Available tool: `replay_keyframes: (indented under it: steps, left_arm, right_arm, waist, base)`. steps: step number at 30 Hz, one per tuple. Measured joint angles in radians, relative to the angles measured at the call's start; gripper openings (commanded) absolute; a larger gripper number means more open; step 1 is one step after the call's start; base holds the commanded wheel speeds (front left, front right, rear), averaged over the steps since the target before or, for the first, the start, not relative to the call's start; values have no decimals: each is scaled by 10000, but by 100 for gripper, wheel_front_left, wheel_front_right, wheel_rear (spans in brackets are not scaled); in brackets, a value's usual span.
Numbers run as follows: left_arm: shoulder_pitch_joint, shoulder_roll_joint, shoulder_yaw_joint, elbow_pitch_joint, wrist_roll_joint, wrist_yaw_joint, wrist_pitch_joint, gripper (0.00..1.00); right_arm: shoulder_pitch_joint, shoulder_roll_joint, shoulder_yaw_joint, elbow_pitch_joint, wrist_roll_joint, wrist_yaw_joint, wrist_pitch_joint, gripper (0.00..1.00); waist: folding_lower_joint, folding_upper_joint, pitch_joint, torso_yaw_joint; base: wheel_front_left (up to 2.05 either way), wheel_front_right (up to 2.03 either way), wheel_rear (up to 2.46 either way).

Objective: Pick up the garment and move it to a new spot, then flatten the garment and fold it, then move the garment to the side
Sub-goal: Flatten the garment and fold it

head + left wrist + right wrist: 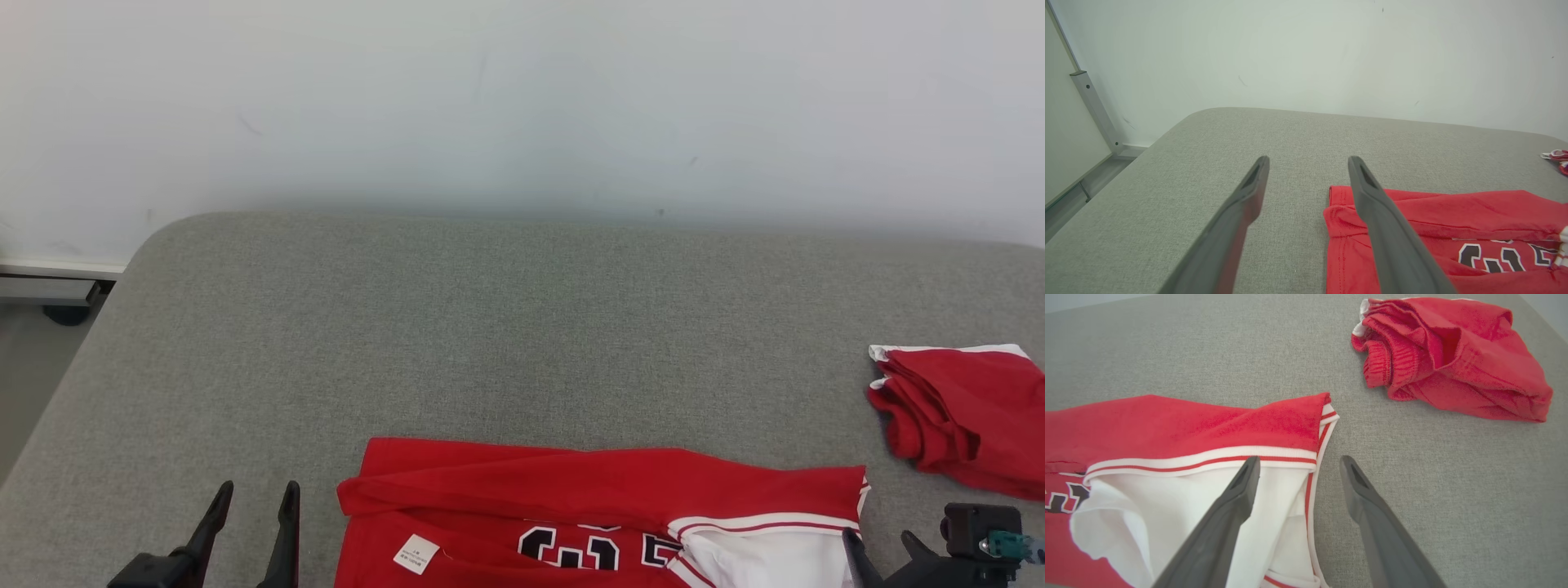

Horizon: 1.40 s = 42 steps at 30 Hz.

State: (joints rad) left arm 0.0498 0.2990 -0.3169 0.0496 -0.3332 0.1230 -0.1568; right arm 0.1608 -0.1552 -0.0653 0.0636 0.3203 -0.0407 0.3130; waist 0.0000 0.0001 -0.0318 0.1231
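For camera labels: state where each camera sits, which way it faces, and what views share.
Head view: on the head, forward and down at the red jersey; left pincer, right pincer at bottom.
Left wrist view: left wrist, along its open fingers, over the jersey's left end toward the wall.
Right wrist view: right wrist, down between its open fingers at the jersey's white end.
Shared: jersey everywhere; red shorts in head and right wrist views.

Head camera looks down; 2 wrist cameras closely share the jersey [571, 490].
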Motion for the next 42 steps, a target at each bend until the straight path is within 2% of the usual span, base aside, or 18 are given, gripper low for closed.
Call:
replay_keyframes:
  steps: [3, 13, 19, 29, 30, 31, 33, 34, 37, 39, 42]
  left_arm:
    - [80, -21, -27, -25, 0, 0, 69, 100]
    - [75, -15, -40, -167, 71, 0, 213, 100]
    - [25, -10, -107, -293, 71, -2, 332, 100]
    - [-238, 0, -127, -253, 71, -21, 416, 100]
    - [-252, 0, -119, -232, 71, -86, 416, 100]
    - [-259, 2, -115, -224, 71, -90, 416, 100]
    - [-296, 6, -111, -190, 71, -90, 416, 100]
    - [-316, 8, -111, -178, 69, -90, 416, 100]
    - [-338, 6, -109, -119, 69, -90, 416, 100]
    - [-338, 8, -109, -86, 67, -90, 416, 100]
    - [-342, 8, -111, -44, 63, -98, 416, 100]
  right_arm:
    - [82, -54, -98, -27, -79, -303, 679, 100]
    - [56, -71, 163, 311, -92, -311, 2259, 100]
    - [-365, -50, 98, 585, -92, -485, 2746, 100]
    - [-718, 40, -142, 980, 144, -573, 3126, 100]
    - [-754, 69, -142, 1003, 203, -573, 3139, 96]
    - [-783, 88, -140, 1037, 219, -573, 3177, 72]
    - [-871, 111, -146, 1091, 230, -575, 3212, 43]
    - [-894, 119, -151, 1114, 234, -575, 3218, 34]
    - [-917, 174, -173, 1206, 316, -575, 3223, 18]
    - [-949, 205, -173, 1243, 318, -575, 3281, 0]
    - [-981, 213, -161, 1273, 316, -575, 3298, 0]
  waist:
    - [0, 0, 17, 10]
    - [0, 0, 135, 64]
    - [1, 0, 365, 164]
    - [1, 0, 650, 390]
    - [1, 0, 661, 415]
    - [1, 0, 670, 432]
    - [0, 0, 678, 455]
    - [1, 0, 680, 464]
    - [1, 0, 679, 484]
    - [0, 0, 672, 491]
    - [0, 0, 658, 489]
  base:
    - [0, 0, 0]
    - [0, 0, 0]
    - [0, 0, 0]
    - [0, 0, 0]
    - [0, 0, 0]
    - [0, 0, 0]
    - [0, 0, 0]
    - [0, 0, 0]
    - [0, 0, 0]
    - [0, 0, 0]
    - [0, 0, 0]
